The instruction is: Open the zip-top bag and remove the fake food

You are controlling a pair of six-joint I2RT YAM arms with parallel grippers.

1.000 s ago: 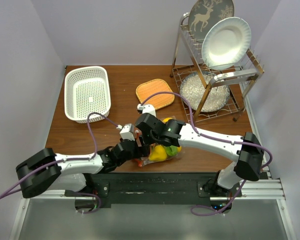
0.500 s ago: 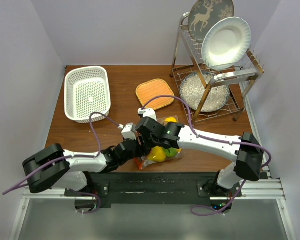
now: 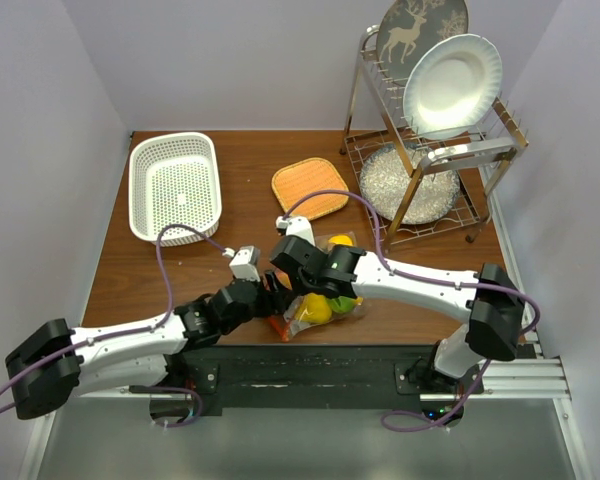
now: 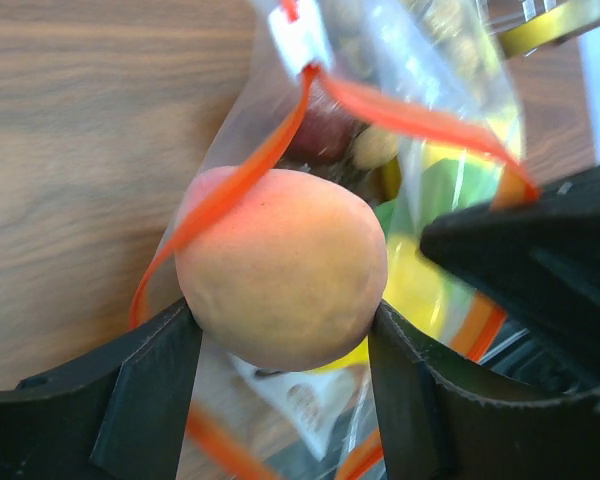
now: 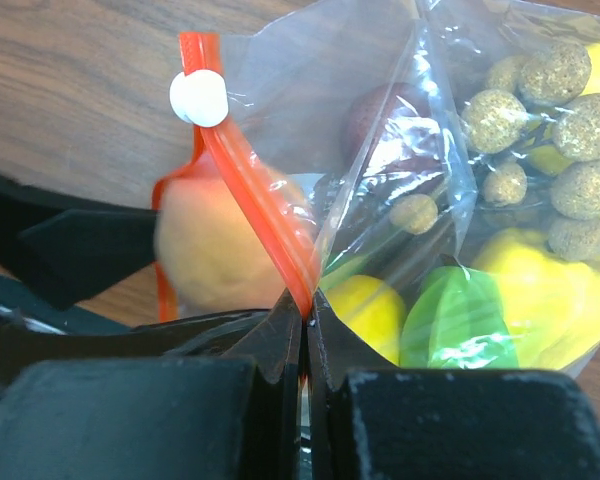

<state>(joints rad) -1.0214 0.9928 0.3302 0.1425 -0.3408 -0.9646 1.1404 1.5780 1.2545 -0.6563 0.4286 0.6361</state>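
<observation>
From above, the zip-top bag [image 3: 325, 300] lies at the 6 o'clock edge of the wooden table [image 3: 180, 270], packed with fake food [image 3: 318, 308] in yellow and green. Both arms meet over its 9 o'clock end. The left gripper [image 3: 272, 300] comes in from 8 o'clock and the right gripper [image 3: 292, 278] from 3 o'clock. How their jaws stand cannot be told from this height. A white basket [image 3: 175, 188] sits at 10 o'clock, an orange mat [image 3: 310, 187] at 12, and a dish rack [image 3: 430, 170] holding a white plate [image 3: 452, 85] at 2.

The left wrist camera shows the left gripper's two fingers [image 4: 145, 395] closed against both sides of a peach [image 4: 280, 270], which fills the gap between them. The peach sits in the open mouth of the bag. The zipper strip [image 4: 230, 190] crosses its 10 o'clock shoulder and loops round it, and the white slider [image 4: 298, 30] is at 12 o'clock. The right gripper's dark body shows at 3 o'clock, at the far side of the mouth.

In the right wrist camera, that gripper's fingers [image 5: 430, 420] are pressed together at 6 o'clock, pinching the zipper strip and a fold of clear plastic between their tips. The peach lies at 9 o'clock, just behind the strip. Through the plastic appear a brown grape-like cluster [image 5: 550, 110] at 1 o'clock, a dark reddish piece [image 5: 380, 125] at 12, a yellow pear [image 5: 540, 290] at 4, and a green piece [image 5: 455, 330] beside a lemon [image 5: 365, 310] at 5.
</observation>
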